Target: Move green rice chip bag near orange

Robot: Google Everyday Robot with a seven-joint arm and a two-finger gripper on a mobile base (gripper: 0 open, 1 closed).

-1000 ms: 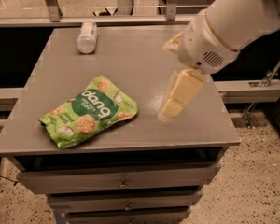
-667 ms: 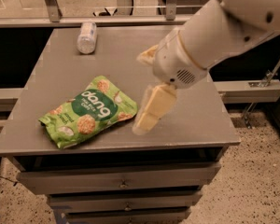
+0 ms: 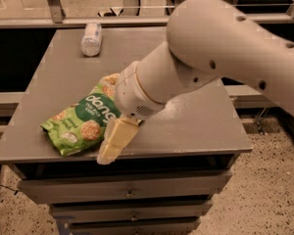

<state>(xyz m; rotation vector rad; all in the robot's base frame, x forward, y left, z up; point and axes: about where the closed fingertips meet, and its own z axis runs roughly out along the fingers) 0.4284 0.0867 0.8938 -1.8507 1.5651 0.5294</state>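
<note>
The green rice chip bag [image 3: 81, 124] lies flat at the front left of the grey table [image 3: 196, 126], its "dang" lettering facing up. My gripper [image 3: 109, 120] is low over the bag's right end and open. One cream finger [image 3: 116, 140] lies by the bag's near edge at the table front. The other seems to be at the bag's far corner, mostly hidden by my wrist. The bag is not gripped. The orange is out of view; my large white arm [image 3: 225, 48] covers the right and back of the table.
A clear plastic bottle [image 3: 91, 38] lies on its side at the back left of the table. Drawers [image 3: 127, 192] sit below the table's front edge. A rail runs behind the table, and speckled floor lies to the right.
My gripper has swung left and down from the right side of the table to the bag's right end. The bag and the bottle have not moved.
</note>
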